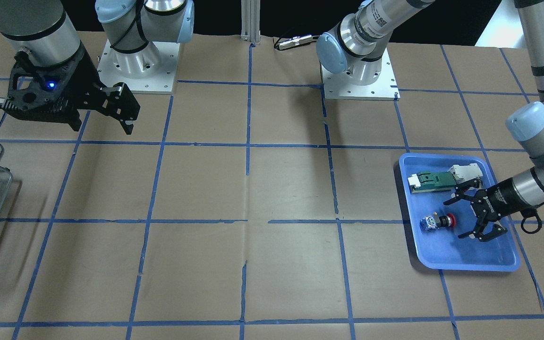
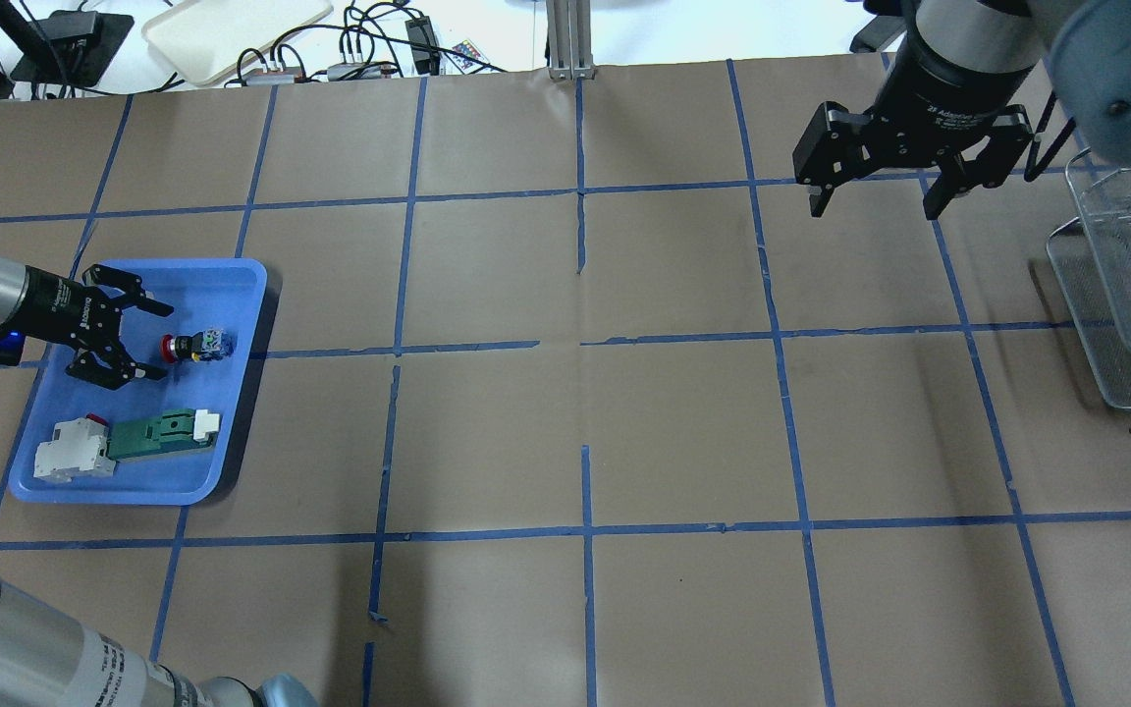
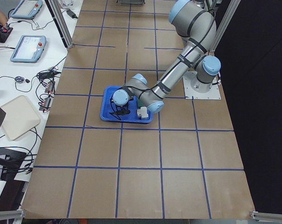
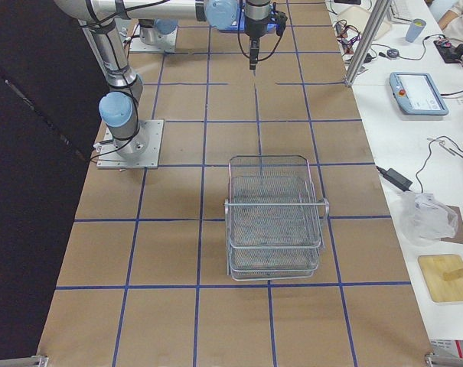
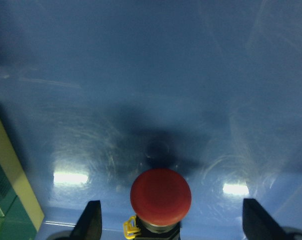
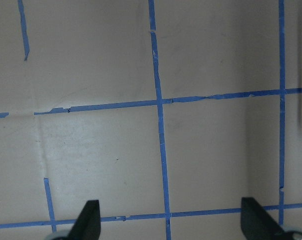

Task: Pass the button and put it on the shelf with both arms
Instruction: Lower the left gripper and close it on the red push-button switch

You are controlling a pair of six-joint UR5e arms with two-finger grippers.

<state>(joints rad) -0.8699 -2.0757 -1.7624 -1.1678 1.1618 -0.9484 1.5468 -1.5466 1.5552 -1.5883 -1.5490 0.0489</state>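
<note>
button lies on its side in the blue tray, red head toward the left gripper, blue-and-white block pointing away from it. left gripper is low over the tray, fingers spread wide, one on either side of the red head; in the wrist view neither touches it. green-and-white flat part and white block lie end to end in the same tray, near the button but apart from it. tray rests on the table, brown paper with a blue tape grid. right gripper hangs above the table well apart from the tray, fingers spread. wire shelf stands near it
</note>
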